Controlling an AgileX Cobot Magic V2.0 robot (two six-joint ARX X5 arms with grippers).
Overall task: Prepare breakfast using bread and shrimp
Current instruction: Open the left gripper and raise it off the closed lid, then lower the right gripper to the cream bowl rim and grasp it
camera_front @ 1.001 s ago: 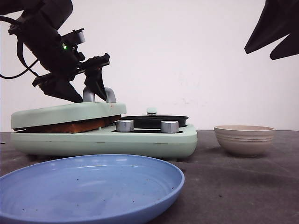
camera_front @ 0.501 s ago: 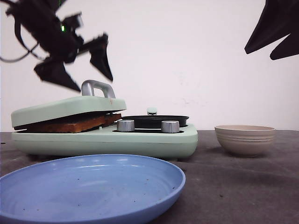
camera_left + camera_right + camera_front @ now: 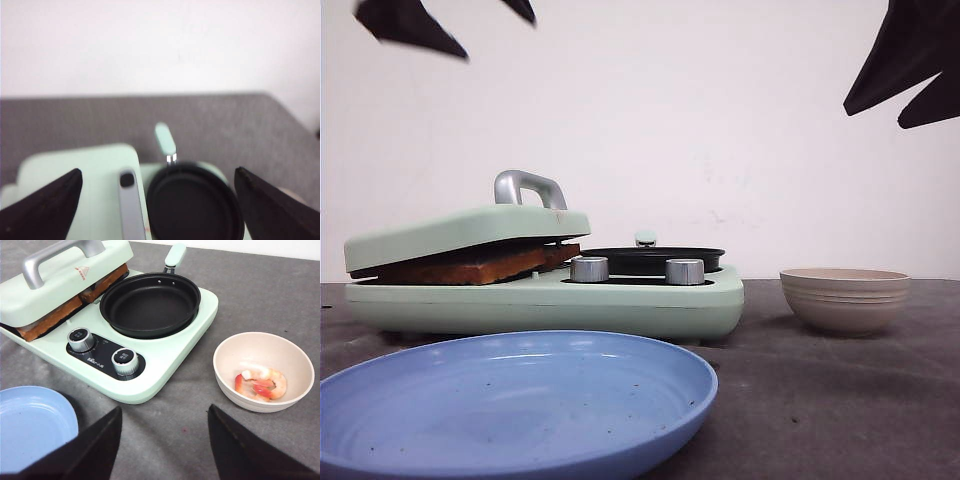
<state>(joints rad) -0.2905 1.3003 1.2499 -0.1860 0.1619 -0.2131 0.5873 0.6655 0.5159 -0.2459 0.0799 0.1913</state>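
**Bread in the press, shrimp yet to cook**

The green cooker (image 3: 165, 347) is the landmark. Its lid (image 3: 460, 230) rests on the bread (image 3: 55, 315), which lies flat on the cooker's left side, its long edge running along the front; so toasting looks under way. The black pan (image 3: 150, 302) on the cooker's right side holds nothing. The shrimp (image 3: 260, 382) sit curled in the bowl (image 3: 227, 352), right of the cooker, and the blue plate (image 3: 650, 375) in front is bare. Left gripper (image 3: 157, 195) and right gripper (image 3: 165, 437) hang high, jaws wide apart, holding nothing.
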